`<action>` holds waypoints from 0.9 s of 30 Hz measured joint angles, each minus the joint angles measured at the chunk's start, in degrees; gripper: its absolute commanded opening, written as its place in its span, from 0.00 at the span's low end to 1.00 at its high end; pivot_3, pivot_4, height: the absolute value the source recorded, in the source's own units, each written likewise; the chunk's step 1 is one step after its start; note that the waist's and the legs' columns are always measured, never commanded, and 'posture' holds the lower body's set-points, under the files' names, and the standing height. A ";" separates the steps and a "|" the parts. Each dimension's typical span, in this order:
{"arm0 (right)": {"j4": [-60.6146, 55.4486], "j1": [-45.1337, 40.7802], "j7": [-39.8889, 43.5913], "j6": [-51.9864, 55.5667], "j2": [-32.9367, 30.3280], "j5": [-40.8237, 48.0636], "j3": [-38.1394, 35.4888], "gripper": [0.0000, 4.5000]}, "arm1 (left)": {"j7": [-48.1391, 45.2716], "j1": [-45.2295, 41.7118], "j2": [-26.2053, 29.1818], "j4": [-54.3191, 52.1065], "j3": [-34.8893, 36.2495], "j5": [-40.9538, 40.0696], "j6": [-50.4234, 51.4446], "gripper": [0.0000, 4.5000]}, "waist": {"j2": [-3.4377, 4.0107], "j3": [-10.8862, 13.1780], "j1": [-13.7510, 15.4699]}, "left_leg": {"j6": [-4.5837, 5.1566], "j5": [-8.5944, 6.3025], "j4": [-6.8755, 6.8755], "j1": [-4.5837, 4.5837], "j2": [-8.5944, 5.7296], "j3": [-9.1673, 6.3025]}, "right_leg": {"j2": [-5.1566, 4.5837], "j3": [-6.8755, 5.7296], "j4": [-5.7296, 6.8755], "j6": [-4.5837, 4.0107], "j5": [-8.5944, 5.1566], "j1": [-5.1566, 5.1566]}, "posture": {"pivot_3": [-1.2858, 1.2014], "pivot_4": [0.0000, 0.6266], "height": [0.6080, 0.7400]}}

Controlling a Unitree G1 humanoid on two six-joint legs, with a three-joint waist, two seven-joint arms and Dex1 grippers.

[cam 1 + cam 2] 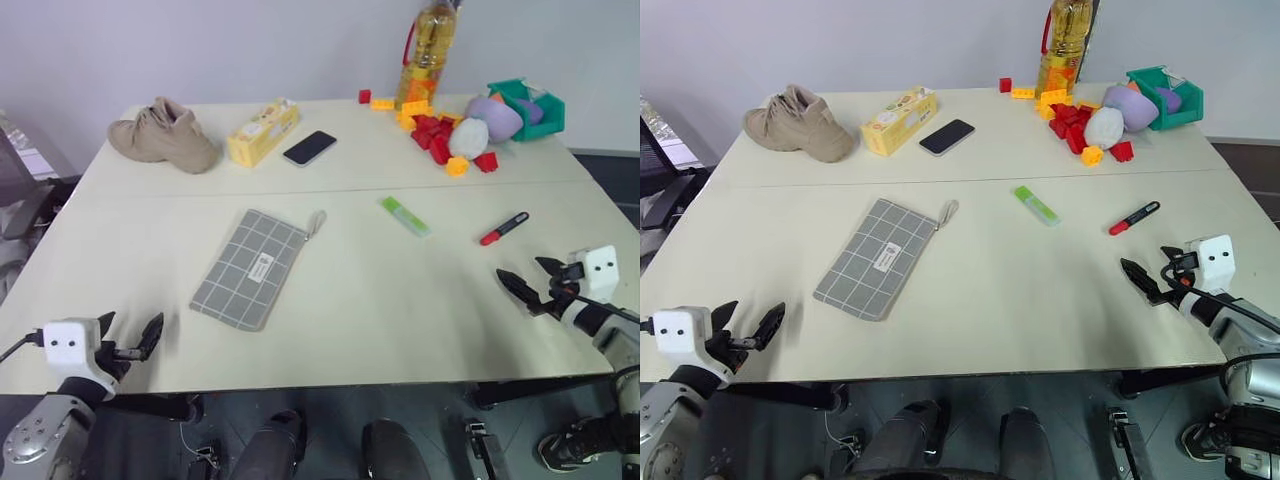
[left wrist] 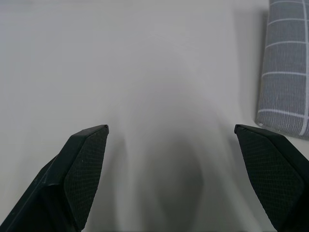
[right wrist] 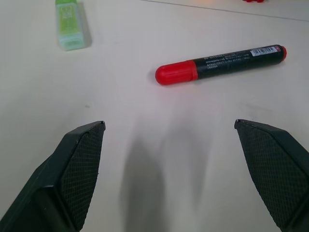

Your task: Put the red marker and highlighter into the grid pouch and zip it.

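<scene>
Grid pouch (image 1: 250,268) is lying flat mid-tabletop (image 1: 380,300), pull cord pointing to the far side. Highlighter (image 1: 405,216) is lying to its right, red marker (image 1: 503,228) further right, all apart from each other. Left gripper (image 1: 128,340) is hovering at the near left edge, fingers spread wide, empty. Right gripper (image 1: 525,282) is hovering near the marker, also spread wide, gripping nothing.

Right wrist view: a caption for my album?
Open right gripper faces the red marker lying on the table.
</scene>
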 measured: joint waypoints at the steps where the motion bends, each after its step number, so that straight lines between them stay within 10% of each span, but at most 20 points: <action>1: 0.06 -0.21 -0.06 -0.01 0.08 -0.01 0.21 0.99 | 0.01 0.13 0.00 0.00 0.00 0.28 -0.15 1.00 | 0.00 0.00 0.00 | 0.00 0.00 0.00 0.00 0.00 0.00 | 0.00 0.00 0.00 0.00 0.00 0.00 | 0.52 0.24 1.00; 17: -6.85 -5.42 0.91 2.68 5.58 2.40 7.90 0.99 | -2.70 2.72 -1.22 -4.10 -0.85 -0.25 -4.97 1.00 | 0.00 0.00 -0.28 | -0.01 -0.01 -0.01 0.00 0.18 0.10 | 0.06 0.02 -0.05 -0.07 0.04 -0.04 | 0.52 0.24 1.00; 20: -11.43 -7.93 0.64 4.01 9.21 2.69 12.46 0.82 | -4.70 4.74 -1.21 -5.79 -3.47 1.24 -6.97 1.00 | 0.02 0.02 -0.12 | -0.03 -0.02 -0.02 -0.01 0.20 0.11 | 0.07 0.03 -0.08 -0.08 0.05 -0.05 | 0.52 0.24 1.00; 27: -16.54 -15.73 -4.49 9.74 20.84 -1.18 29.65 0.01 | -7.58 7.68 0.99 -9.42 -9.33 6.81 -9.93 1.00 | 0.05 0.04 0.01 | -0.04 -0.04 -0.06 -0.01 0.21 0.09 | 0.09 0.03 -0.09 -0.12 0.06 -0.31 | 0.52 0.24 1.00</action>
